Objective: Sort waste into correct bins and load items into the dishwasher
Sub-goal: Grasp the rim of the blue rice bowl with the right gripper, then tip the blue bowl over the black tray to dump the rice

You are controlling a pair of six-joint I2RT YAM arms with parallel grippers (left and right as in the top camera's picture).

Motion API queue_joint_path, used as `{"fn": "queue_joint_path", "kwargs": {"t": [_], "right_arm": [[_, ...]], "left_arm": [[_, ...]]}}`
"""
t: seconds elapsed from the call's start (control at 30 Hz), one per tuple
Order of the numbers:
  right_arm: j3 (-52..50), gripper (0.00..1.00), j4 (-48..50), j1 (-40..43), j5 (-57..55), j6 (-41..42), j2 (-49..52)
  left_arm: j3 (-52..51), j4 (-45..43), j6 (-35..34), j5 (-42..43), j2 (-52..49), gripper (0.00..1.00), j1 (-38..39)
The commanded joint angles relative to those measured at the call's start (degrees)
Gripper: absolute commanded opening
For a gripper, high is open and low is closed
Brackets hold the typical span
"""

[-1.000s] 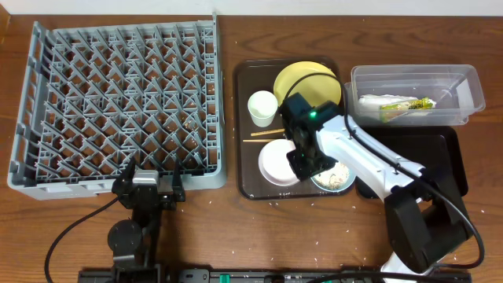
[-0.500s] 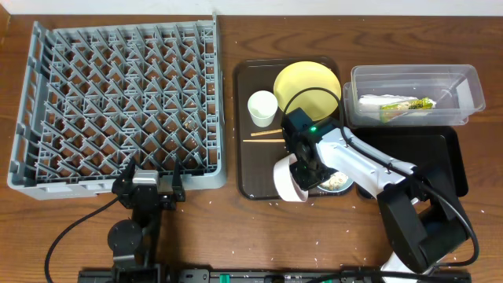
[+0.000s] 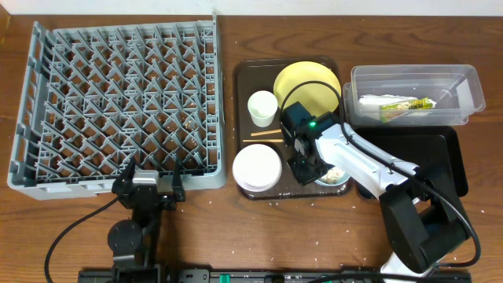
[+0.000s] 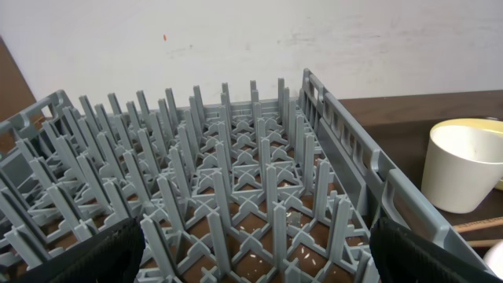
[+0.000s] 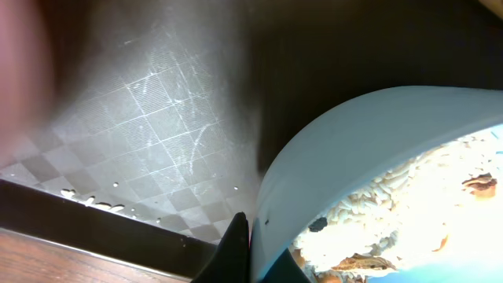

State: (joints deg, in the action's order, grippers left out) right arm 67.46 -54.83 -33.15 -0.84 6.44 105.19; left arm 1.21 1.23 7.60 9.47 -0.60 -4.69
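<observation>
My right gripper [image 3: 313,169] [image 5: 250,228] is shut on the rim of the light blue bowl [image 3: 336,178] [image 5: 354,157], which holds rice [image 5: 393,212] and sits on the brown serving tray [image 3: 245,86]. The white bowl [image 3: 257,167] lies over the tray's front left rim. The white cup [image 3: 262,108] [image 4: 464,177], yellow plate [image 3: 308,81] and chopsticks [image 3: 266,134] are on the tray. The grey dish rack [image 3: 118,94] [image 4: 236,157] is at the left. My left gripper [image 3: 149,182] [image 4: 255,259] is open at its front edge.
The clear tub [image 3: 409,72] at the back right holds the green-and-yellow wrapper [image 3: 405,106] and white paper [image 3: 369,102]. The black tray [image 3: 448,157] lies in front of it, partly under my right arm. Loose rice grains dot the rack floor and the table front.
The white bowl tipped up, moved left from beside the blue bowl, and now rests at the tray's front left rim. My right gripper stayed by the blue bowl. The left arm has not moved.
</observation>
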Motion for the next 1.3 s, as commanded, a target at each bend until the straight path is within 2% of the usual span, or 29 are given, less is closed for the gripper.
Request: {"fn": "queue_joint_path", "kwargs": {"t": [0.0,0.37,0.53,0.63,0.87,1.1,1.27], "right_arm": [[0.94,0.01,-0.42,-0.48,-0.85,0.17,-0.07],[2.01,0.01,-2.93,-0.46,-0.7,0.98,-1.95],[3.54,0.01,-4.5,0.09,-0.13,-0.35,-8.66],[3.56,0.01,-6.16,2.34,1.36,-1.4,-15.93],[2.82,0.01,-7.63,16.9,11.96,-9.33,-28.13],[-2.05,0.01,-4.76,34.73,32.15,-18.58,-29.86],[-8.52,0.01,-0.52,44.0,43.19,-21.42,-29.86]], "left_arm": [[-0.98,1.88,0.74,0.55,0.31,0.92,0.26],[-0.98,1.88,0.74,0.55,0.31,0.93,0.26],[-0.98,1.88,0.74,0.55,0.31,0.92,0.26],[-0.98,1.88,0.74,0.55,0.31,0.92,0.26],[-0.98,1.88,0.74,0.52,0.31,0.92,0.26],[-0.98,1.88,0.74,0.55,0.31,0.92,0.26],[-0.98,1.88,0.74,0.55,0.31,0.92,0.26]]}}
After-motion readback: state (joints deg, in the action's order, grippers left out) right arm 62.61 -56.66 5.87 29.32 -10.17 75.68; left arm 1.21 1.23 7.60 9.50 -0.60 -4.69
